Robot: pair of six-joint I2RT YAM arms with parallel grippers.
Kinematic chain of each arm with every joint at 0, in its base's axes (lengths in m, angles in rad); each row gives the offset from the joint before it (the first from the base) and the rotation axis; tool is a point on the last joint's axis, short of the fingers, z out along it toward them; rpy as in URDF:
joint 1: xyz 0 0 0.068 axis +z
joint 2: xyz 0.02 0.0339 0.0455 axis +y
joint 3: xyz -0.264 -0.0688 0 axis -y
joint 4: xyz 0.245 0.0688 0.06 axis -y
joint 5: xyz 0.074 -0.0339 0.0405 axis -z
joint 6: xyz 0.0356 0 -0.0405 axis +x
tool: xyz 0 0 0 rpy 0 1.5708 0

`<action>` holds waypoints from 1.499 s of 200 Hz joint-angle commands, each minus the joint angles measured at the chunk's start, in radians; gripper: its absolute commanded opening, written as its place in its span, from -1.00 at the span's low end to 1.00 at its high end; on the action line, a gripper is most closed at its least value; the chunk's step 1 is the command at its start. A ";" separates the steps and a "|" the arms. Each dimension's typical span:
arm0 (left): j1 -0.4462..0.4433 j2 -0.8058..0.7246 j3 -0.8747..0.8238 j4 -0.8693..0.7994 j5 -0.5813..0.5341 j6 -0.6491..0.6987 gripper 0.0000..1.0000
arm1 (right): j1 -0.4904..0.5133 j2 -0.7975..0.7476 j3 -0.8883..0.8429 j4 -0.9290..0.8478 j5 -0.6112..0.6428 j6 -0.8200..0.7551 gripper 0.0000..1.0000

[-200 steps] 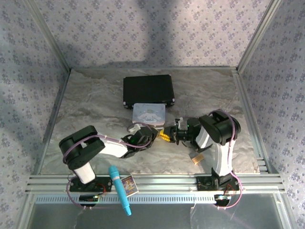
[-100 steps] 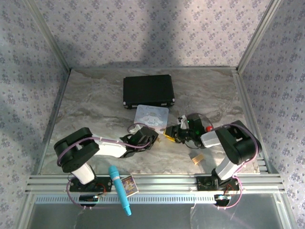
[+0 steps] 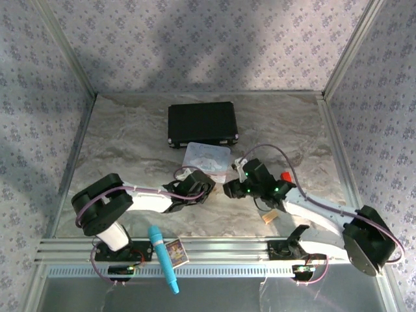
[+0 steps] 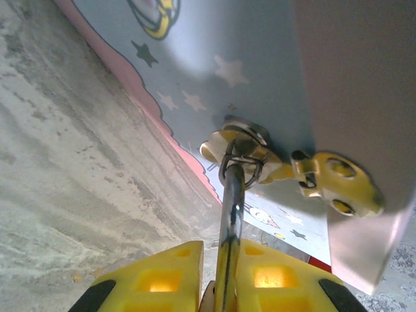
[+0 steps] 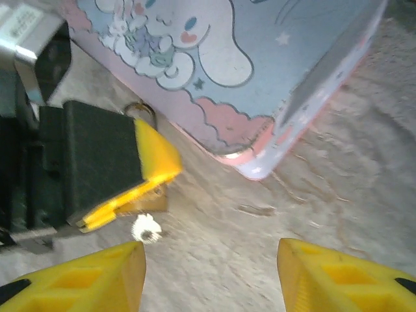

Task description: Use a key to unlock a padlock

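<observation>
The padlock [image 5: 148, 200] is a small brass body tucked under the left gripper's yellow finger [image 5: 156, 156]. Its silver shackle [image 4: 232, 201] runs up through the ring of the clasp [image 4: 242, 138] on the pastel tin box [image 3: 207, 158]. My left gripper [image 4: 220, 253] is shut on that shackle. The key [image 5: 145, 229] is a pale speck just below the brass body; whether it sits in the keyhole is unclear. My right gripper [image 5: 208, 276] is open a short way back from the key, holding nothing. In the top view both grippers, left [image 3: 209, 188] and right [image 3: 229, 188], nearly meet.
A black case [image 3: 202, 123] lies behind the tin box. A small red piece [image 3: 284, 176] and a tan wooden block [image 3: 270, 216] lie beside the right arm. A blue microphone [image 3: 164, 259] and a card [image 3: 175, 252] rest on the front rail.
The right arm has dropped and stretched out low toward the right front corner, with its gripper staying near the padlock. The left gripper has kept its hold.
</observation>
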 commanded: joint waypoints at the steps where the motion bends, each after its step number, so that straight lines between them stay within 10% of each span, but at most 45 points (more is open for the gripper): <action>1: 0.006 -0.011 0.017 -0.085 0.059 -0.003 -1.00 | 0.064 -0.001 -0.025 0.021 0.063 -0.160 0.09; 128: 0.002 -0.025 0.017 -0.063 0.092 -0.014 -1.00 | 0.191 0.223 -0.029 0.314 0.110 -0.279 -0.28; 178: 0.002 -0.035 0.002 -0.057 0.096 -0.015 -1.00 | 0.178 0.249 -0.023 0.355 0.077 -0.255 -0.77; 300: -0.004 -0.054 -0.046 0.010 0.105 -0.017 -1.00 | -0.139 0.252 -0.138 0.563 -0.423 0.191 -0.77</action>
